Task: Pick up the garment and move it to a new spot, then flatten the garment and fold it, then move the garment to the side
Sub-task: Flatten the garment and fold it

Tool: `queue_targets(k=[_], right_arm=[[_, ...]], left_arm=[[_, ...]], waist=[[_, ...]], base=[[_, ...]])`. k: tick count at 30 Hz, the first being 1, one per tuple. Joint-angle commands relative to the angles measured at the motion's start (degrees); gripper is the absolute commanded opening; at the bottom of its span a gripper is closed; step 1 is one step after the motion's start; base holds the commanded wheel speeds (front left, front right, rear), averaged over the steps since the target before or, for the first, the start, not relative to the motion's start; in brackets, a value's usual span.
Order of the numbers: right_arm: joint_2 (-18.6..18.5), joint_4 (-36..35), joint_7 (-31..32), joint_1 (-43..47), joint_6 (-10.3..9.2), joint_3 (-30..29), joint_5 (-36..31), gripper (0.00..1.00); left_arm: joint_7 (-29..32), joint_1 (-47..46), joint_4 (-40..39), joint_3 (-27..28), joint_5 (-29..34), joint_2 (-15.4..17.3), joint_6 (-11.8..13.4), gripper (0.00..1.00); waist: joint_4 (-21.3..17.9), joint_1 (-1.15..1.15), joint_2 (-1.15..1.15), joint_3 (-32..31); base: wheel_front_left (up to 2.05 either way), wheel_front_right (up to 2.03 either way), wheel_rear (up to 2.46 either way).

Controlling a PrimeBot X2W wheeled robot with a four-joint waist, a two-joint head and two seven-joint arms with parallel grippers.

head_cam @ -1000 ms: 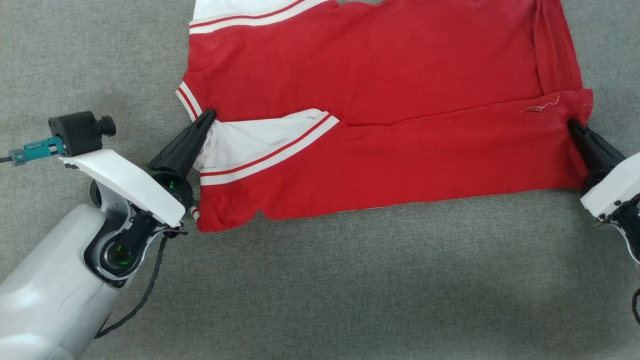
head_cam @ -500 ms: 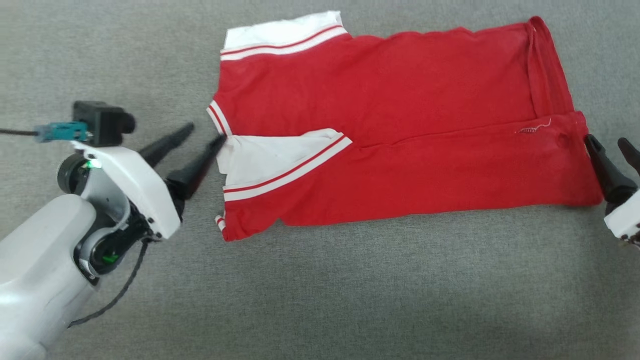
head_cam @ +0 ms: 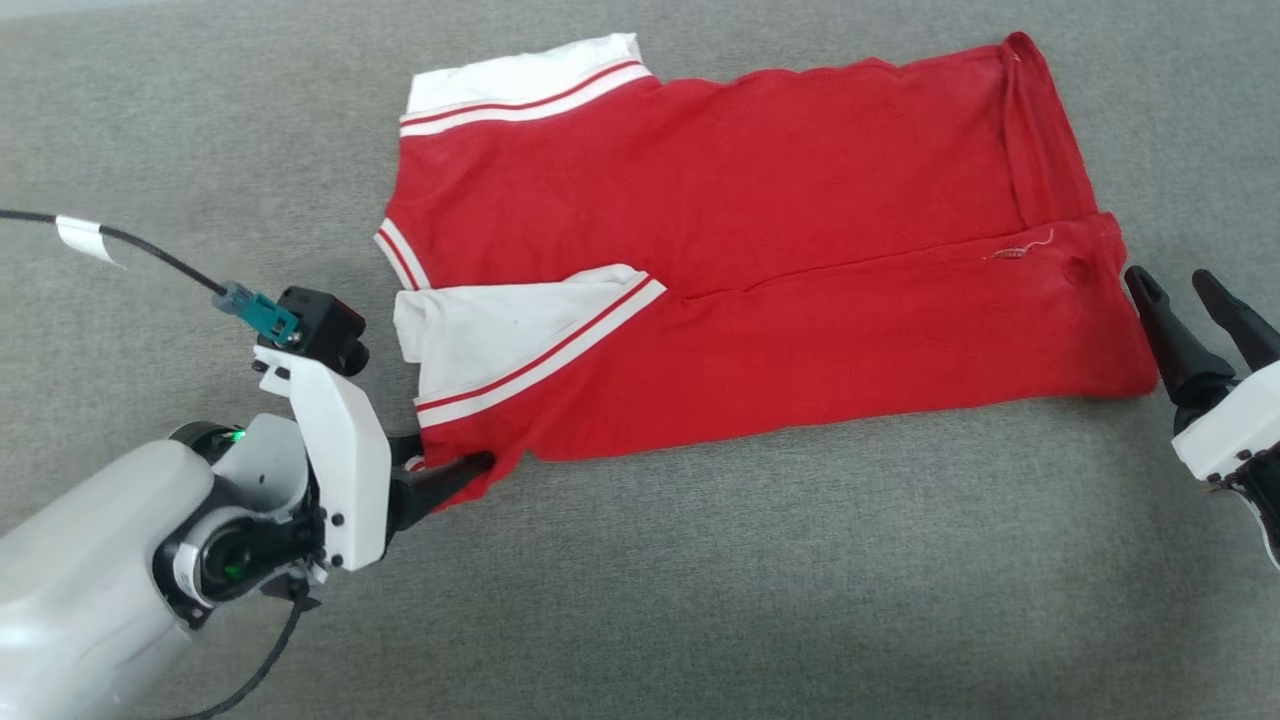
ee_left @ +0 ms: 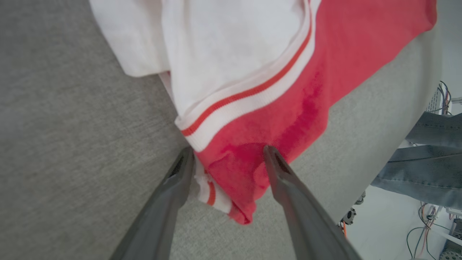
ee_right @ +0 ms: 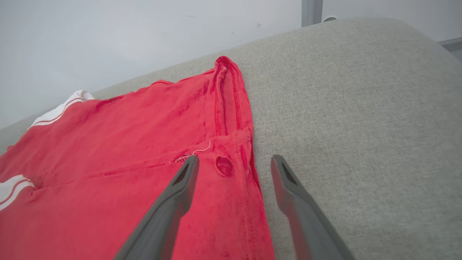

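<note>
At the near left corner of the red jersey-style shirt (head_cam: 780,250) with white striped-trim sleeves, the left gripper (head_cam: 455,462) lies low with its two dark fingers spread wide, and in the left wrist view that corner of the shirt (ee_left: 288,72) sits loose between the parted fingers of the gripper (ee_left: 227,150). The shirt itself lies flat and folded lengthwise on the grey fabric-covered tabletop (head_cam: 700,600), sleeves at its left end and hem at its right. Just beside the hem end, the right gripper (head_cam: 1170,275) is also spread wide and holds nothing.
</note>
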Motion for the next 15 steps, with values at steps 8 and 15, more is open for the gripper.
queue_targets(k=[8, 15], right_arm=[[0.34, 0.13, 1.02, -1.33, 0.00, 1.75, -0.94, 1.00], [-2.53, 1.19, 7.77, -2.56, 0.00, 7.07, -2.24, 1.00]], left_arm=[[5.48, 0.26, 4.61, -1.81, -3.53, -2.84, -0.46, 0.00], [3.45, -0.58, 5.80, -1.03, -2.68, -4.00, -1.35, 0.00]], waist=[[-1.94, 0.00, 0.00, 0.61], [-1.43, 0.00, 0.00, 0.87]], base=[[0.00, 0.00, 0.00], [0.00, 0.00, 0.00]])
